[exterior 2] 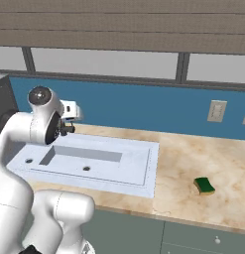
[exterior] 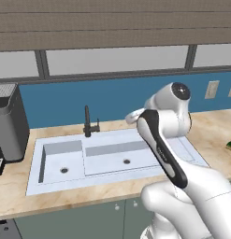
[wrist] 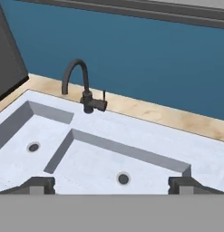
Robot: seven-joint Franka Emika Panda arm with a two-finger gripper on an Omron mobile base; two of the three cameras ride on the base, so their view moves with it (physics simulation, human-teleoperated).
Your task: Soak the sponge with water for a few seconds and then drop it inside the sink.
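The sponge point(exterior 2: 205, 185), green on top with a yellow underside, lies flat on the counter well to the right of the sink point(exterior 2: 149, 168); its edge also peeks in at the far right point(exterior: 230, 146). In the hand view my gripper point(wrist: 112, 186) is open, its fingertips point(wrist: 38, 185) wide apart with nothing between them. It hovers above the sink point(wrist: 131, 127), looking at the wide shallow basin and its drain point(wrist: 124, 178). The sponge is far off to the gripper's right. No water is in view at the black faucet point(wrist: 81, 86).
A dark coffee machine point(exterior: 9, 121) stands on the counter left of the sink point(exterior: 35, 163). The faucet point(exterior: 87, 122) rises at the sink's back edge, before the blue wall. Wall outlets point(exterior 2: 216, 110) sit above the right counter.
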